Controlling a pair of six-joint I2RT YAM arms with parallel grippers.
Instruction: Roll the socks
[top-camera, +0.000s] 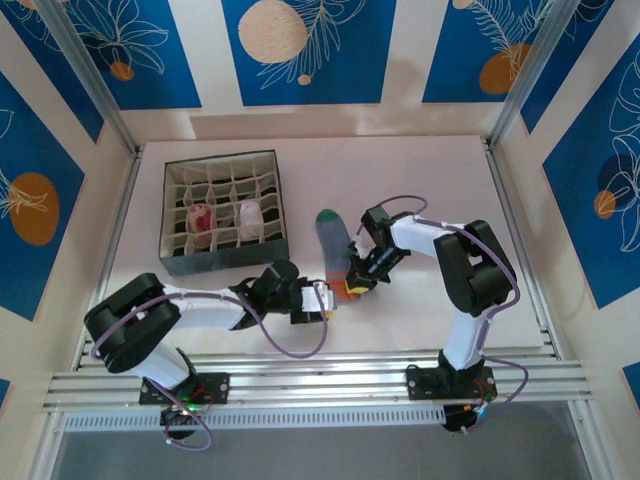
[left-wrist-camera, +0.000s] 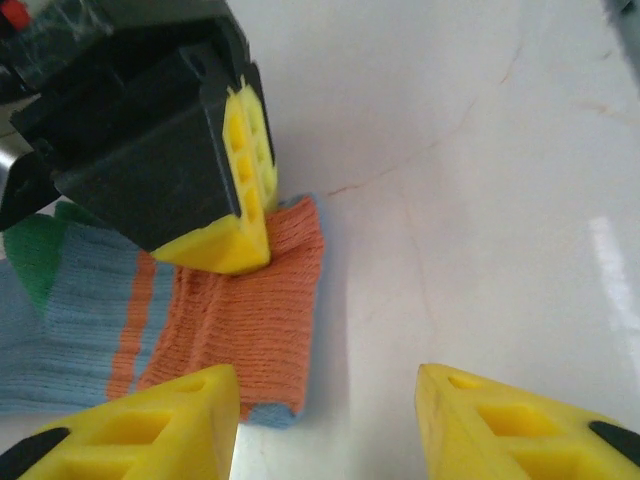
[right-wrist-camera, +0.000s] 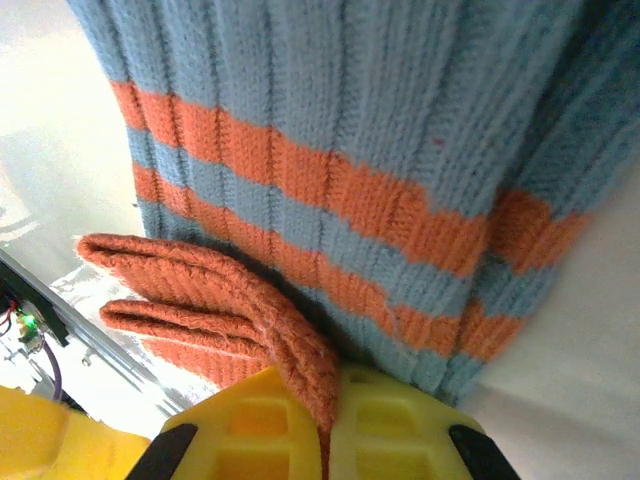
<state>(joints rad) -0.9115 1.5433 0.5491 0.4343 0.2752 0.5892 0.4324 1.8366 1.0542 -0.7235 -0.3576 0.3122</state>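
Observation:
A grey-blue sock (top-camera: 333, 245) lies flat on the white table, green toe (top-camera: 327, 216) pointing away and orange cuff (top-camera: 346, 289) near the arms. My right gripper (top-camera: 359, 282) is shut on a pinched fold of that cuff (right-wrist-camera: 270, 330), with the striped leg (right-wrist-camera: 330, 120) stretching away from it. My left gripper (left-wrist-camera: 330, 425) is open just beside the cuff's corner (left-wrist-camera: 250, 330), its jaws over bare table with nothing between them. The right gripper's yellow fingertips (left-wrist-camera: 245, 205) press on the cuff in the left wrist view. Two rolled socks, peach (top-camera: 201, 217) and white (top-camera: 248, 213), sit in box compartments.
A dark box (top-camera: 222, 262) divided into many small cells stands at the back left of the table. Metal rails (top-camera: 320, 380) run along the near edge under the arm bases. Bare white table (top-camera: 440, 190) lies to the right of the sock.

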